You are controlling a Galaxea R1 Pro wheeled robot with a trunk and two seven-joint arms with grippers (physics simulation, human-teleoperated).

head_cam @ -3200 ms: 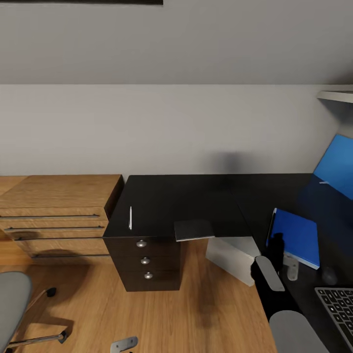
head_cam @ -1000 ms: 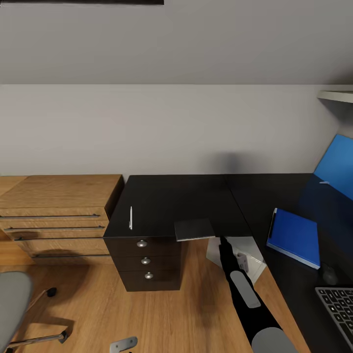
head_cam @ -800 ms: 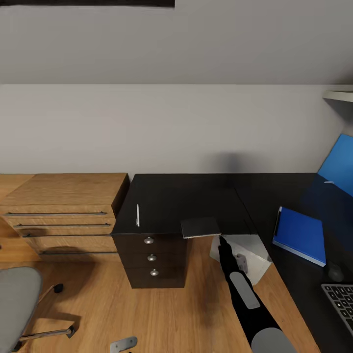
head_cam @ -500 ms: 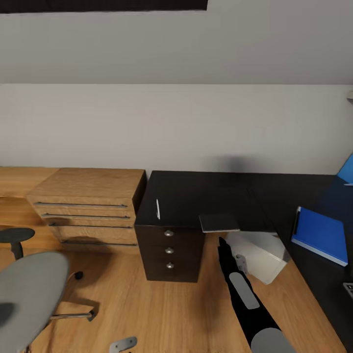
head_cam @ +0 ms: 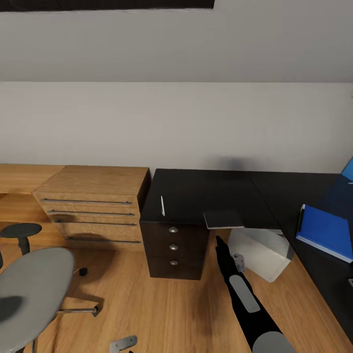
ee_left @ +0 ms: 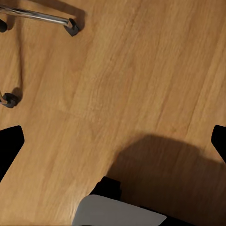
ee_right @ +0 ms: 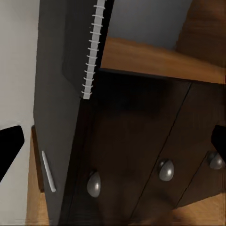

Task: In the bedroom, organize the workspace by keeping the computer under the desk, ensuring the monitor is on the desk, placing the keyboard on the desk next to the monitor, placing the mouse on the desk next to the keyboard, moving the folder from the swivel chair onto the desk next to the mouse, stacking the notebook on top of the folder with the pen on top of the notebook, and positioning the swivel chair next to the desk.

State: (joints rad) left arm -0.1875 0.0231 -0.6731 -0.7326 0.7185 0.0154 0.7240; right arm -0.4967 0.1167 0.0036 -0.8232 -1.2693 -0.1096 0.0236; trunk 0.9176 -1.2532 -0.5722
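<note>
Open worktop [head_cam: 206,191] surface lies between pen [head_cam: 162,206] and notebook [head_cam: 223,219]. Computer [head_cam: 257,250] and drawer unit [head_cam: 174,247] flank the floor gap below; swivel chair [head_cam: 29,289] stands well apart.

The swivel chair [head_cam: 29,289] is cut off by the head view's left and lower edges, its chrome base [ee_left: 40,16] clipped in the left wrist view. The blue folder [head_cam: 326,231] and the desk [head_cam: 206,196] run off the right edge. The right gripper's fingertips are too dark and small against the drawer unit [head_cam: 174,247] to judge their spacing; the computer [head_cam: 260,252] sits half hidden under the desktop.
</note>
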